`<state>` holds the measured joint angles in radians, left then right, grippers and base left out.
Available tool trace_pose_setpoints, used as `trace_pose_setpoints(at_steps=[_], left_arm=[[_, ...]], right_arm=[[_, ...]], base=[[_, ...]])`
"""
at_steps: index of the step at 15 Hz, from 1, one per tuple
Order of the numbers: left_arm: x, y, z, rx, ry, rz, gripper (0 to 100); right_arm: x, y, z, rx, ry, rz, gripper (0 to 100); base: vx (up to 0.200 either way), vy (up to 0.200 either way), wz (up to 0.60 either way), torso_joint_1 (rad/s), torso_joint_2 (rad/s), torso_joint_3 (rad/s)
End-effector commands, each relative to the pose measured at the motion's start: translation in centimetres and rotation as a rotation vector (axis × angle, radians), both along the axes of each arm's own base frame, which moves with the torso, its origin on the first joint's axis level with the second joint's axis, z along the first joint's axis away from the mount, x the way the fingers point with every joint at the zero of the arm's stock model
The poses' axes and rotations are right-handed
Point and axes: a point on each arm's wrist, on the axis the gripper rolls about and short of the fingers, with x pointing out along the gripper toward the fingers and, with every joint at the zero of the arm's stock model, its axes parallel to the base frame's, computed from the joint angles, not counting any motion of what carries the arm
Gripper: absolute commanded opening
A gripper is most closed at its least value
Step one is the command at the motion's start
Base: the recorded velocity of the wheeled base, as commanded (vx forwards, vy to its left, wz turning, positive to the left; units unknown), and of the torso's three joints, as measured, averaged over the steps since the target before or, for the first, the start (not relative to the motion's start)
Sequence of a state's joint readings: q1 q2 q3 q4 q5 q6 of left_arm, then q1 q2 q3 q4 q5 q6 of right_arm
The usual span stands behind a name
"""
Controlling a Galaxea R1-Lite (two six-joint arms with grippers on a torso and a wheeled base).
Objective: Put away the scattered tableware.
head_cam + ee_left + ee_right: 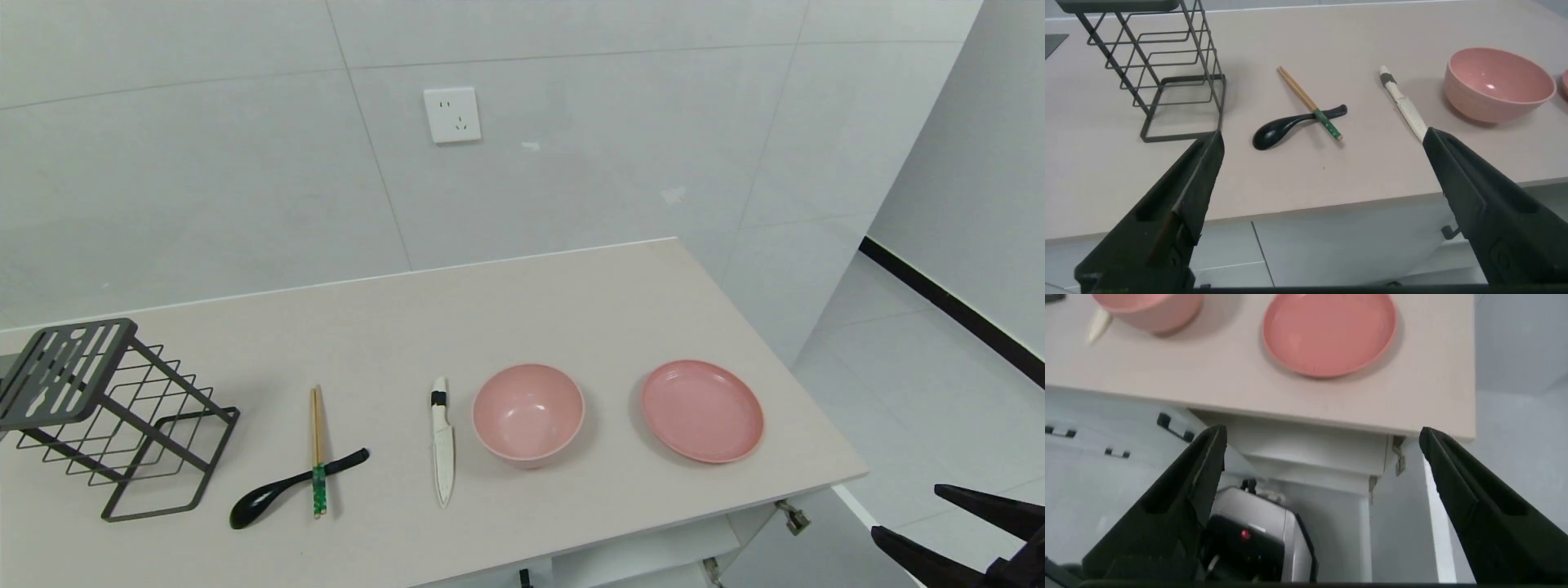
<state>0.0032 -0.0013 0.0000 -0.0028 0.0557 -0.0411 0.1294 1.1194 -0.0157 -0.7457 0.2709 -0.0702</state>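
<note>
Across the lower part of the head view, left to right on the tabletop: a wire rack, a black spoon with 2 chopsticks lying across its handle, a white knife, a pink bowl and a pink plate. The left tool, outside this view, and the right tool — lower right corner, off the tabletop's edge — both gape wide, holding nothing.
</note>
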Motion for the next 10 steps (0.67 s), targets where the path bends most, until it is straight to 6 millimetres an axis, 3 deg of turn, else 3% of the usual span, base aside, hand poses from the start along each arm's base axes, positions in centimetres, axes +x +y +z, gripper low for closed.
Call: trace_pose_setpoints(at_steps=[1,5,10], left_arm=[[0.0,0.0,0.0,0.0,0.001,0.001,100],[0.0,0.0,0.0,0.0,0.001,-0.001,100],[0.0,0.0,0.0,0.0,0.001,0.002,100]], right_arm=[[1.3,0.2,-0.6,-0.01,0.064,0.007,100],[2.7,0.6,-0.8,-0.011,0.072,0.018,100],[6.2,1.1,-1.2,-0.041,0.086,0.028,100]], base=[[0.0,0.0,0.0,0.0,0.0,0.0],[0.0,0.0,0.0,0.0,0.0,0.0],[0.0,0.0,0.0,0.0,0.0,0.0]])
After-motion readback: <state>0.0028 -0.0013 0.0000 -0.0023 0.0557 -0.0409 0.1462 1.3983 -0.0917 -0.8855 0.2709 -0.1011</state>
